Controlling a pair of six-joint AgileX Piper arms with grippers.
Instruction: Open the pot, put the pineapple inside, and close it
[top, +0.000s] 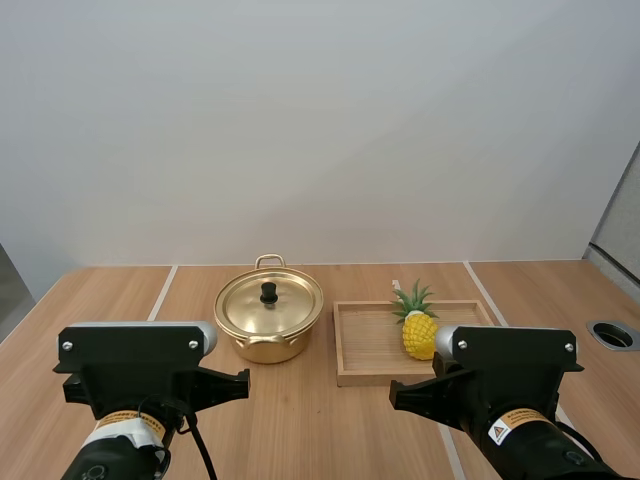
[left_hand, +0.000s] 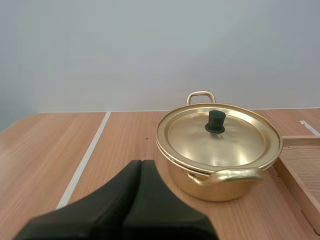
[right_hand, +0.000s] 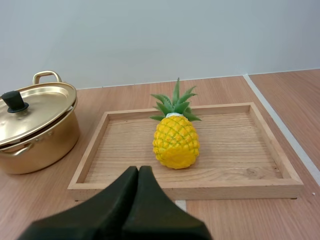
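left claw (left_hand: 141, 163) and right claw (right_hand: 139, 169) both pressed together, empty. lid (left_hand: 235, 142) is on the pot (left_hand: 220, 186); pineapple (right_hand: 176, 145) lies in the wooden tray (right_hand: 235, 145) just beside it, tray rim between fruit and right claw.

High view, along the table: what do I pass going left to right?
pot → pineapple, lying in the tray → round hole in the table near its right edge

Gleaming as polished, golden metal: pot (left_hand: 220, 186), lid (left_hand: 222, 142). Looking matt black: knob (left_hand: 216, 121). Showing smooth, pale, grained wood: tray (right_hand: 185, 190), table (top: 330, 430). Shining slightly like bumpy yellow plastic: pineapple (right_hand: 176, 146).
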